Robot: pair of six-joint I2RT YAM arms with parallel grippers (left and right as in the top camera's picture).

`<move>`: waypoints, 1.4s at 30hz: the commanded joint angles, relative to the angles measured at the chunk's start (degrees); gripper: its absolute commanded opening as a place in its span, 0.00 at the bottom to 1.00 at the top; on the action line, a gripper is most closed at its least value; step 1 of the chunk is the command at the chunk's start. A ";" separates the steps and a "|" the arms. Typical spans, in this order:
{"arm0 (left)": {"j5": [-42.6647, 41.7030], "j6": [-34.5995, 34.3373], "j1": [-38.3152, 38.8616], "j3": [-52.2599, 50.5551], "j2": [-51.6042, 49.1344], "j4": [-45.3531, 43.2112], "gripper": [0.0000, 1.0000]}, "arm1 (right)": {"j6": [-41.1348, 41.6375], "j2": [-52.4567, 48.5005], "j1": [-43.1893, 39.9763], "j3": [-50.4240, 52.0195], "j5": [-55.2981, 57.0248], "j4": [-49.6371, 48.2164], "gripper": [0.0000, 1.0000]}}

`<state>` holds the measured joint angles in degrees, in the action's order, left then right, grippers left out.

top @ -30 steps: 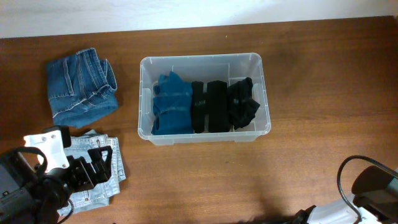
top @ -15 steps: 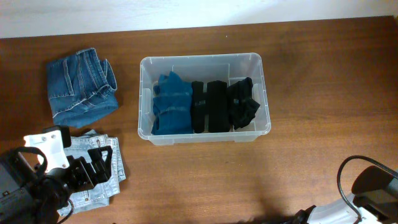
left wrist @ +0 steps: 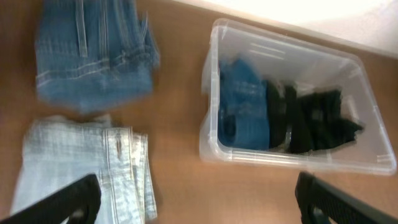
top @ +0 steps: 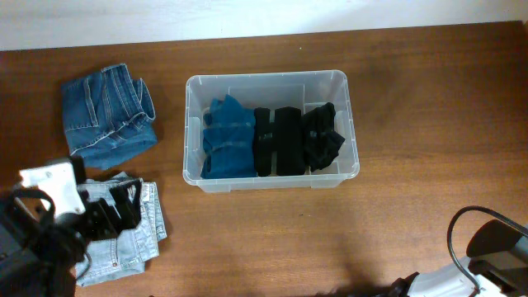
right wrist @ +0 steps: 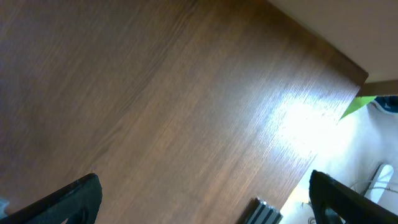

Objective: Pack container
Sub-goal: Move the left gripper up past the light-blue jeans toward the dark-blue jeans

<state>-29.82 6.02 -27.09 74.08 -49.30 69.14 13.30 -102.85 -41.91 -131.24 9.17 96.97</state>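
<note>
Pincer states first: we find the left pincer with its jaws wide apart and holding nothing, and the right pincer likewise apart and empty.

We record the container upright at mid-bench, its long axis running left to right across the bench. From the left pincer it lies forward and to the right, near but not touching. The right wrist view shows bare wood, the bench's edge and the floor beyond, so we judge the left arm the nearer.

Inside the container we count one blue folded garment at the left end. Black garments fill the middle and right; whether they are two or three pieces we cannot tell.

Outside it we count two pairs of jeans. One dark-blue pair lies left of the container, apart from it, and one pale pair lies directly under the left pincer. We judge the pale pair to be the next item, to be carried forward and rightward into the container.
</note>
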 commanded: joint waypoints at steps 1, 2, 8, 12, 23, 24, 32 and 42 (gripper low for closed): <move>-5.42 -1.44 0.02 0.15 -1.33 -8.66 0.99 | 0.02 1.01 -0.11 0.22 1.14 0.35 0.98; -5.44 -2.49 0.04 0.20 -2.56 -11.32 0.99 | 0.02 1.01 -0.11 0.22 1.14 0.35 0.98; -7.93 -3.43 0.02 4.33 -20.48 -19.39 0.99 | 0.00 1.01 -0.11 0.22 1.14 0.35 0.98; -7.85 -3.43 0.02 11.34 -34.45 -18.97 0.99 | 0.02 1.01 -0.11 0.22 1.14 0.35 0.98; -5.70 -3.41 -2.89 18.67 -52.78 -21.33 0.99 | 0.02 1.01 -0.11 0.22 1.14 0.35 0.98; -5.73 -3.41 -3.69 18.67 -52.83 -22.23 0.99 | 0.02 1.01 -0.11 0.22 1.14 0.35 0.98; -9.25 -7.06 -13.46 18.78 -52.76 -35.58 0.99 | 0.02 1.01 -0.11 0.22 1.14 0.35 0.98; -15.69 -6.64 -21.07 18.78 -59.41 -43.21 0.99 | 0.02 1.01 -0.11 0.22 1.14 0.35 0.98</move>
<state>-40.88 -2.17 -48.29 92.27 -104.57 25.89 13.30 -102.85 -41.91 -131.24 9.19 96.99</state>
